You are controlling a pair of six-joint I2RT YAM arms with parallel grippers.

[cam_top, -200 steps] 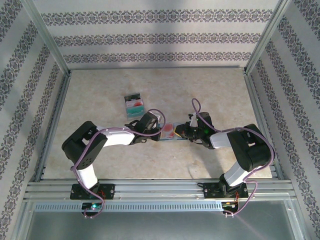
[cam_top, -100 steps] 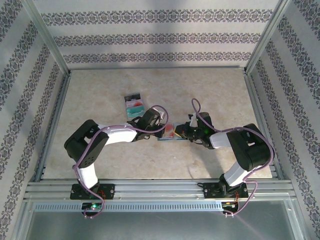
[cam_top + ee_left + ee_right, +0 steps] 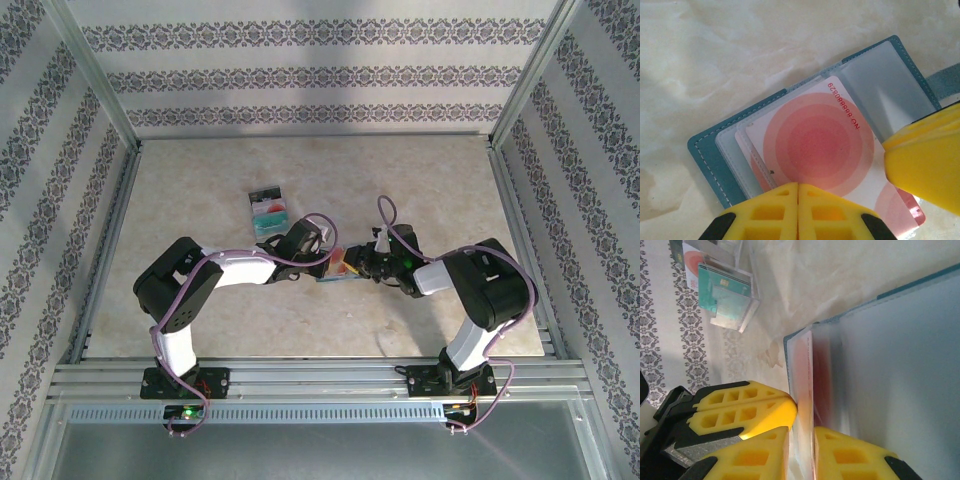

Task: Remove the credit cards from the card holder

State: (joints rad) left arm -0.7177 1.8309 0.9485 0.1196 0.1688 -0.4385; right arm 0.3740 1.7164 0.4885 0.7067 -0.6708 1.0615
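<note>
The red card (image 3: 815,145) juts lower-right from the holder (image 3: 709,161), under the left claw (image 3: 798,187), fingers together; the right claw (image 3: 801,436) straddles the holder's edge.

The right end effector (image 3: 801,455) straddles the red-and-white card (image 3: 802,385) edge-on, beside the frosted sleeve of the card holder (image 3: 900,365).

The card holder (image 3: 710,155) lies open on the table (image 3: 420,180), between the left gripper (image 3: 327,262) and the right gripper (image 3: 359,266). A card (image 3: 815,145) lies on it. A stack of cards (image 3: 268,212) sits farther back, to the left.
</note>
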